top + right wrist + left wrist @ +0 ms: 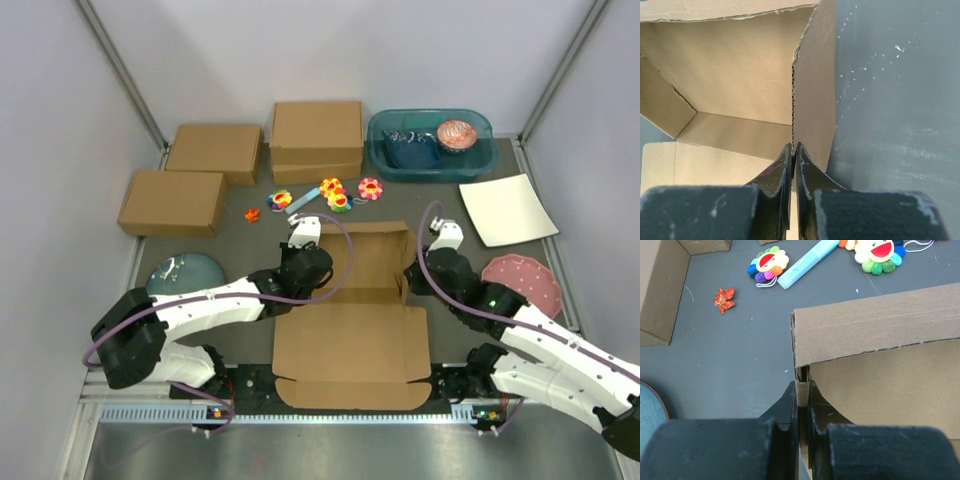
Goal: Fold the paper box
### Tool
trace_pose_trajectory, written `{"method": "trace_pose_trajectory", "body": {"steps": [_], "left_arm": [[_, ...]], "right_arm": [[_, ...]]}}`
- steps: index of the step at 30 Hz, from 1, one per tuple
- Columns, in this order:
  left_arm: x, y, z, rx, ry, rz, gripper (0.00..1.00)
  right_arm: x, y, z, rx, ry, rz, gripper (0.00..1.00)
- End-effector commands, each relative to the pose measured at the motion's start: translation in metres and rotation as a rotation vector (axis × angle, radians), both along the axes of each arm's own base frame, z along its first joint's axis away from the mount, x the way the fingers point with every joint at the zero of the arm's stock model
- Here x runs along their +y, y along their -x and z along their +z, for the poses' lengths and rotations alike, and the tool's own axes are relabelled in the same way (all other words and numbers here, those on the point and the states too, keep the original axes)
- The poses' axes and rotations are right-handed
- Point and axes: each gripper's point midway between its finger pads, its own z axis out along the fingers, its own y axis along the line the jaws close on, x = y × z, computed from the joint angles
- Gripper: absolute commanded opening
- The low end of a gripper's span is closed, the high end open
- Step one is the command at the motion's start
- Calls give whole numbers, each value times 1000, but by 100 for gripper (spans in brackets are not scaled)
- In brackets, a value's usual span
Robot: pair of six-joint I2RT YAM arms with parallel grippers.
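The paper box (pixel 350 345) lies at the centre of the dark grey, matte worktop (pixel 240 240), between the two arms. It is plain brown corrugated cardboard, a die-cut piece half raised. Its near panel spreads flat, with notched flaps at the near edge. Its far part stands up as a shallow open tray with thin upright walls.

The left end effector (pixel 802 388) has its black fingers drawn narrow, pinching the cut edge of the tray's left wall just below the folded corner. The right end effector (pixel 793 150) is likewise nearly closed, gripping the fluted edge of the right wall, which stands upright. In the right wrist view the worktop beside this wall shows pale specks and scuffs.

Beyond the box lie soft, rainbow-petalled flower toys (pixel 332 190), a pale blue tube (pixel 305 203) and a small glittery orange leaf (pixel 724 298). Two closed cardboard boxes (pixel 215 150) sit at the far left. A translucent teal tub (pixel 380 150) sits at the far right. Near it are a white square sheet (pixel 507 208) and a pink speckled plate (pixel 525 280).
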Motion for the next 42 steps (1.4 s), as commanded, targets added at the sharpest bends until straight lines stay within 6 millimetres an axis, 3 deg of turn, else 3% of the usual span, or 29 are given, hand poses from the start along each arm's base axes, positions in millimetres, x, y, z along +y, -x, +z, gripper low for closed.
{"method": "trace_pose_trajectory", "body": {"steps": [1, 5, 7, 8, 11, 14, 17, 22, 25, 28, 30, 31, 33, 37, 42], "left_arm": [[15, 15, -36, 104, -160, -33, 0], [15, 14, -34, 96, -152, -29, 0], [16, 14, -33, 93, -150, -28, 0], [16, 15, -33, 92, -147, -27, 0], [18, 15, -33, 91, -146, -25, 0], [19, 16, -32, 85, -143, -22, 0], [21, 16, -30, 81, -148, -20, 0], [23, 17, -30, 75, -144, -20, 0], [22, 17, -30, 76, -143, -23, 0], [22, 16, -29, 74, -140, -23, 0], [22, 17, -30, 77, -145, -24, 0], [23, 17, -29, 75, -143, -22, 0], [22, 17, -29, 73, -141, -22, 0], [22, 17, -29, 74, -140, -23, 0], [21, 17, -29, 76, -140, -28, 0]], "right_arm": [[30, 3, 5, -9, -27, 86, 0], [41, 6, -6, 9, 24, 138, 2], [42, 7, -8, 10, 35, 142, 16], [40, 6, -6, -1, 36, 130, 31], [31, 4, 2, -27, 39, 93, 54], [18, 2, 19, -76, 42, 60, 66], [6, 0, 41, -133, 48, 29, 71], [-32, -5, 87, -281, 7, -115, 73], [-61, -9, 95, -318, -16, -235, 72], [-91, -16, 79, -271, -22, -379, 66], [-93, -18, 59, -205, -41, -390, 60], [-105, -22, 52, -182, -68, -459, 58], [-102, -23, 30, -112, -98, -453, 54], [-84, -31, 8, -64, -163, -384, 54], [-47, -40, 7, -73, -247, -212, 61]]}}
